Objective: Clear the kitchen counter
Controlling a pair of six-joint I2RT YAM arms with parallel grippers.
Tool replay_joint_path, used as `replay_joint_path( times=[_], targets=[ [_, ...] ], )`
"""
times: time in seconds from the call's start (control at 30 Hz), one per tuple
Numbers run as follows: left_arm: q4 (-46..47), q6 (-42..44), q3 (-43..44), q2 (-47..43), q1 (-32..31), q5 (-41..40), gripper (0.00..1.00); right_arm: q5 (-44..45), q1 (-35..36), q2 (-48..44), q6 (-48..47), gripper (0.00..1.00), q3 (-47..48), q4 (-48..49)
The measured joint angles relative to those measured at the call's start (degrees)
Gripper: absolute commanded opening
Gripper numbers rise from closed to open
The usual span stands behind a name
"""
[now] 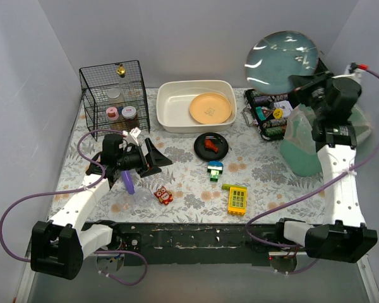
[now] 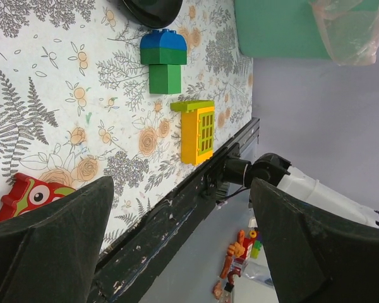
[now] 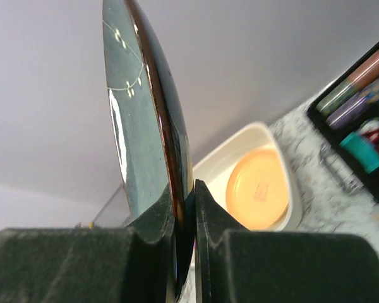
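Note:
The kitchen counter [image 1: 189, 180] has a white fern-and-flower print. My right gripper [image 1: 303, 81] is shut on the rim of a large blue-grey plate [image 1: 282, 57] and holds it up on edge above the back right. The right wrist view shows the plate [image 3: 139, 126] edge-on, pinched between the gripper's [image 3: 184, 208] pads. My left gripper [image 1: 154, 153] is open and empty, low over the counter's left side. In the left wrist view the gripper [image 2: 183, 252] faces the counter [image 2: 38, 76] and its front edge.
A white basin [image 1: 177, 125] holds an orange plate [image 1: 210, 108]. On the counter lie a small black plate [image 1: 211, 145], a green-blue block [image 1: 215, 170], a yellow window block [image 1: 237, 199], a red owl toy [image 1: 163, 196] and a purple stick [image 1: 127, 181]. A wire basket [image 1: 114, 95], black tray [image 1: 268, 113] and teal bin [image 1: 303, 151] stand behind.

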Motion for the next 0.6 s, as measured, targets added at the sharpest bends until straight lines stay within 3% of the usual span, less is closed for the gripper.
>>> replay_joint_path(
  times=[0.3,0.6],
  targets=[
    [-1.0,0.0,0.1,-1.4,0.0,-1.7,0.91,6.4,20.3,9.2,-1.4,0.01,0.0,0.3],
    [-2.3,0.0,0.1,-2.0,0.0,-3.0,0.91,11.1,26.3,23.1,1.9,0.01,0.0,5.2]
  ],
)
